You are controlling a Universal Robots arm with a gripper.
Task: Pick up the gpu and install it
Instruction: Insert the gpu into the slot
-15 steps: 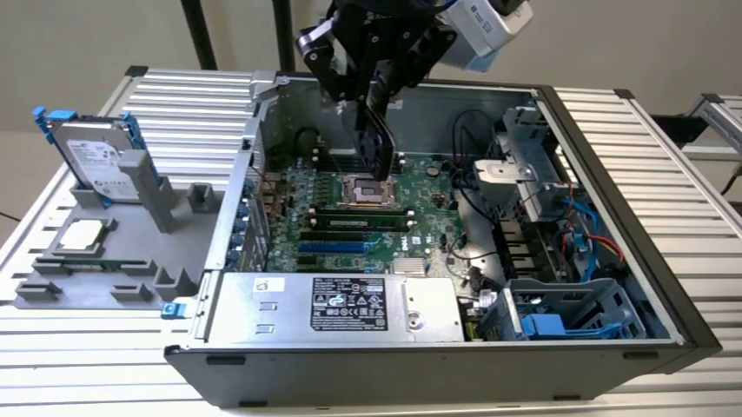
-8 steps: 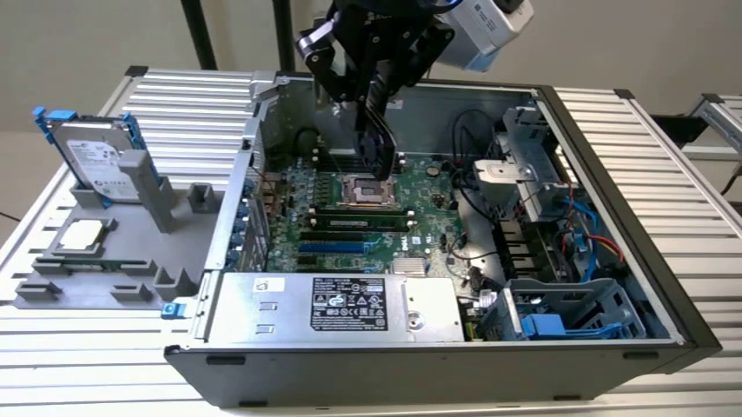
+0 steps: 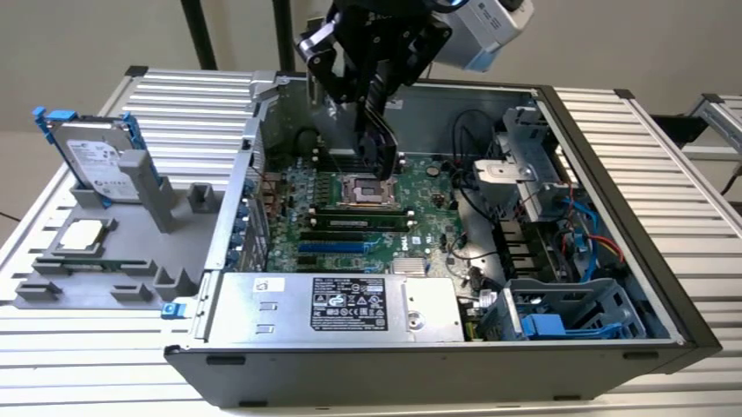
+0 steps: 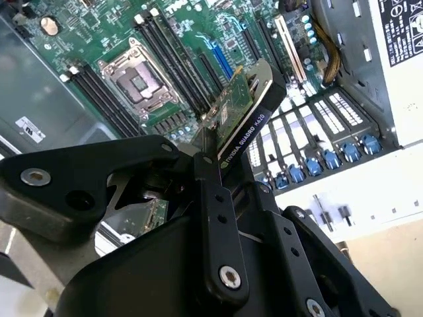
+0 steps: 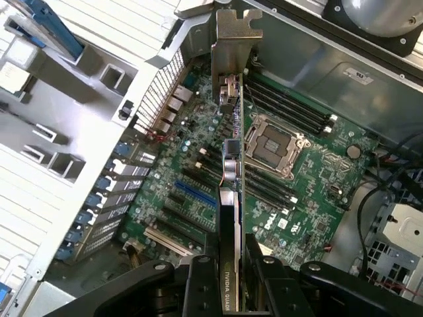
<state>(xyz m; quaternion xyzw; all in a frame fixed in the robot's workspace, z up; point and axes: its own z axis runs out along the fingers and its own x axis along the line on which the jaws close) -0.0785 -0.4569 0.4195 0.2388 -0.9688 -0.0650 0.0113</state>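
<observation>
My gripper (image 3: 374, 95) is shut on the gpu (image 3: 378, 139) and holds it in the air above the motherboard (image 3: 347, 221) inside the open computer case (image 3: 603, 174). In the first wrist view the gpu (image 5: 231, 158) appears edge-on, its silver end bracket (image 5: 231, 33) pointing away from the gripper (image 5: 228, 281). The second wrist view shows the green board and black cooler of the gpu (image 4: 244, 112) clamped by the black fingers (image 4: 210, 198), over the memory slots and the empty processor socket (image 4: 135, 82). The blue expansion slot (image 5: 195, 193) lies below, apart from the card.
A grey fixture (image 3: 104, 261) on the exterior view's left holds a silver hard drive with blue frame (image 3: 99, 161) and a processor chip (image 3: 79, 234). The power supply (image 3: 336, 304) fills the case's near side. Cables (image 3: 579, 234) and a drive cage (image 3: 557, 313) crowd its right.
</observation>
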